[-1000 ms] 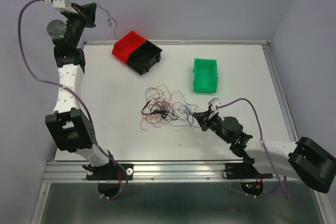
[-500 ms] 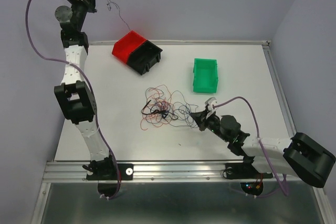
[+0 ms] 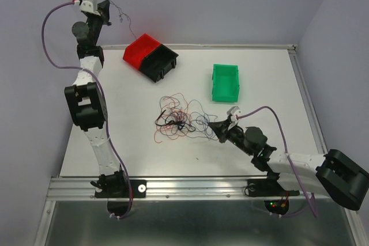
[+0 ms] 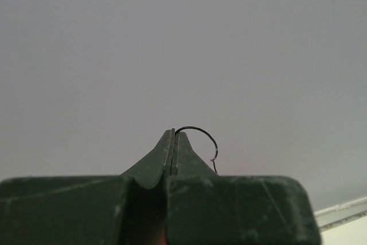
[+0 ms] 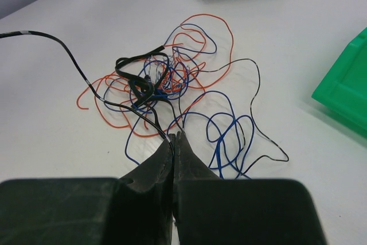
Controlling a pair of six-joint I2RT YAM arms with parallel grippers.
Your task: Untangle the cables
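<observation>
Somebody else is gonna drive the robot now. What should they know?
Left gripper: shut on one thin black wire, held high near the red-and-black bin.
Right gripper: shut, low at the near edge of the tangle; a black strand meets its tips.
Done: that wire is out of the tangle.
Left: the tangle itself, orange, blue and black, knotted mid-table.

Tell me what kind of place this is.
Likely a robotics lab work cell: left arm and right arm bolted to a rail at the edge of a white table, plain walls close around, a green bin, a red-black bin and tangled cables.
</observation>
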